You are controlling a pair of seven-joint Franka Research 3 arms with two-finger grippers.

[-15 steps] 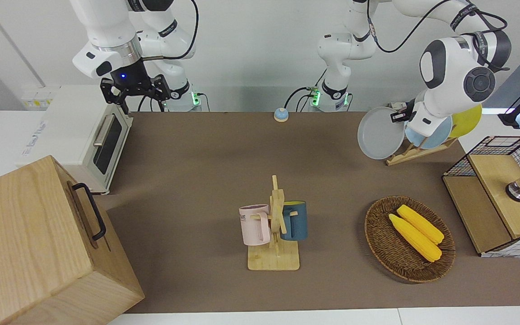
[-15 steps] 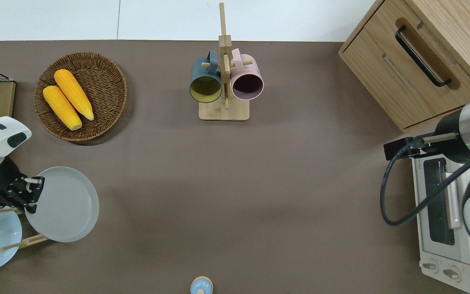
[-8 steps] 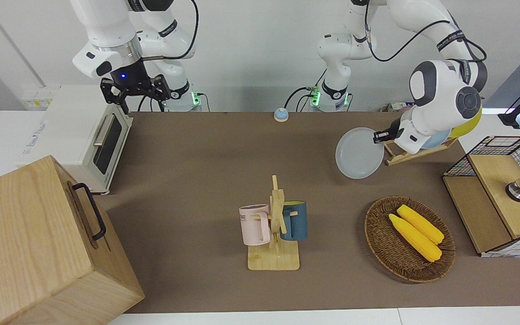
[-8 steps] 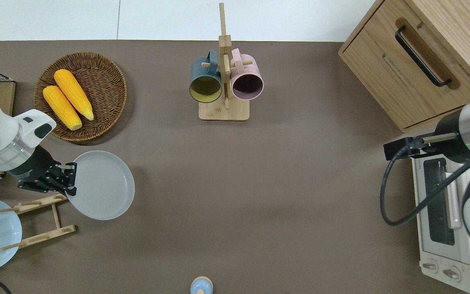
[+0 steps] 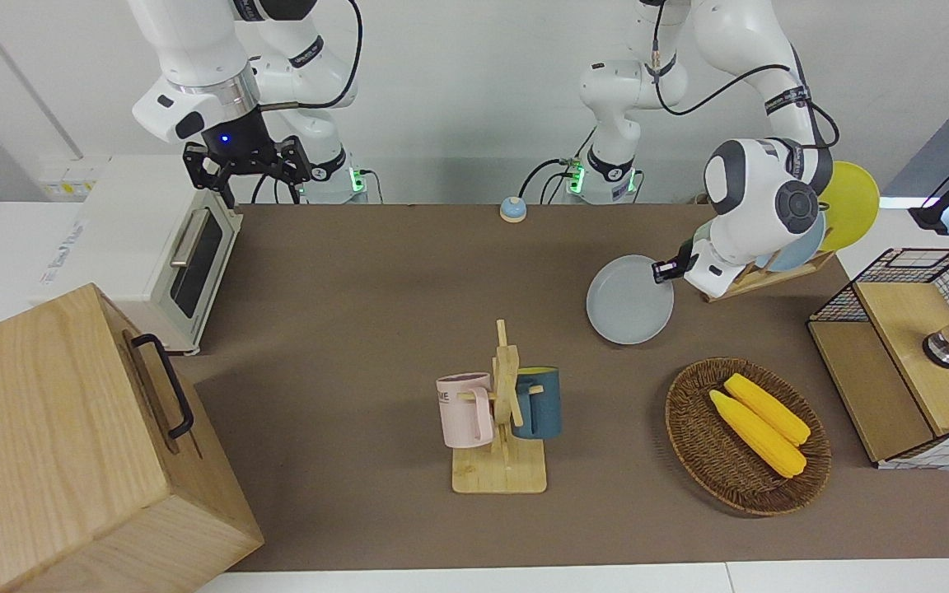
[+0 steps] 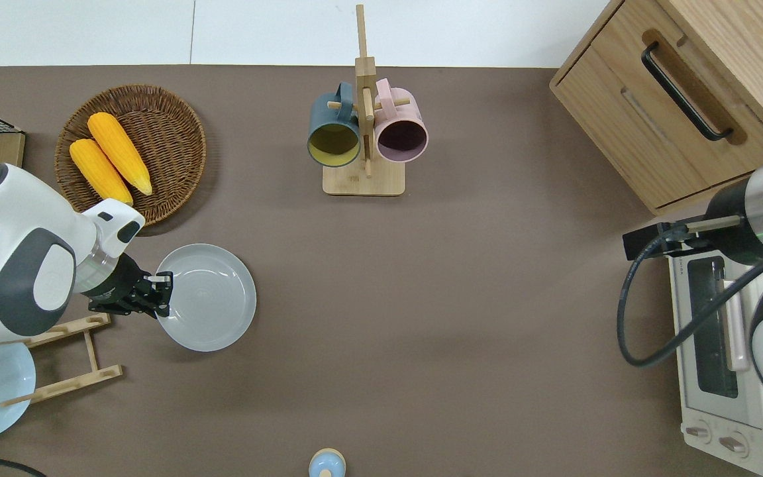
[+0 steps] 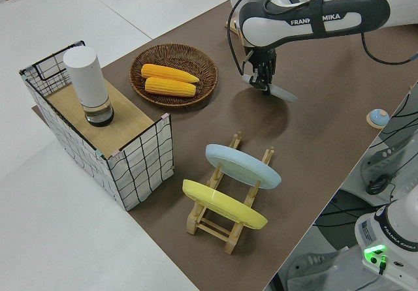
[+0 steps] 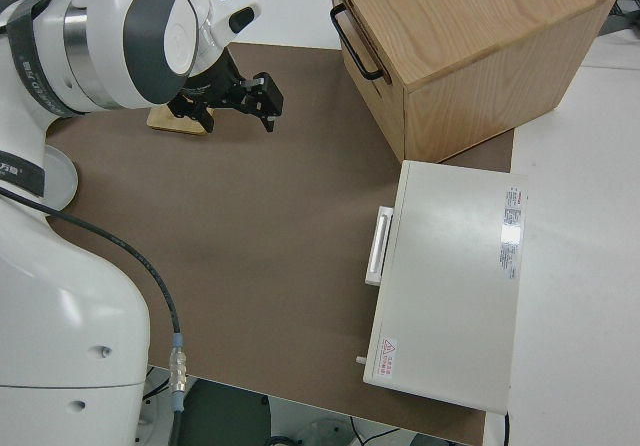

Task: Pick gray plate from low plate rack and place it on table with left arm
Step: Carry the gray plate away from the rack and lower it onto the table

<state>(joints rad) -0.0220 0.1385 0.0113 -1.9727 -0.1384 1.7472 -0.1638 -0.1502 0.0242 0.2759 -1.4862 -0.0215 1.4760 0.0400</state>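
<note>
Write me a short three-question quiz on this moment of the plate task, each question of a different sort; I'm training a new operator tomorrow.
1. True or false: the round pale-gray plate still stands in the low wooden slat rack.
2. Which gripper holds the pale-gray plate? A) left gripper B) right gripper
3. Fill in: the round wicker basket holds two yellow ___.

Key
1. False: it is out of the rack, held by its rim over the taupe-brown table.
2. A; the right arm is parked.
3. Corn cobs.
</note>
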